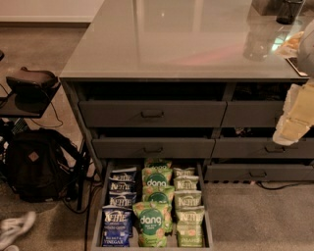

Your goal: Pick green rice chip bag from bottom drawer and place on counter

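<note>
The bottom drawer (99, 215) is pulled open at the lower middle of the camera view. Its middle row holds several bright green rice chip bags with "dang" lettering; the front one (151, 223) stands nearest me. Blue Kettle bags (117, 223) fill the left row and paler green Kettle bags (189, 225) fill the right row. The glossy grey counter (186, 44) spans the top of the cabinet. My pale gripper (294, 120) hangs at the right edge, above and to the right of the open drawer, in front of the right-hand drawer fronts.
Closed grey drawer fronts with bar handles (152, 114) sit above the open drawer. A dark container (289, 10) and other items stand at the counter's far right corner. A black backpack (34, 166), cables and a small dark stand (29, 86) are on the left.
</note>
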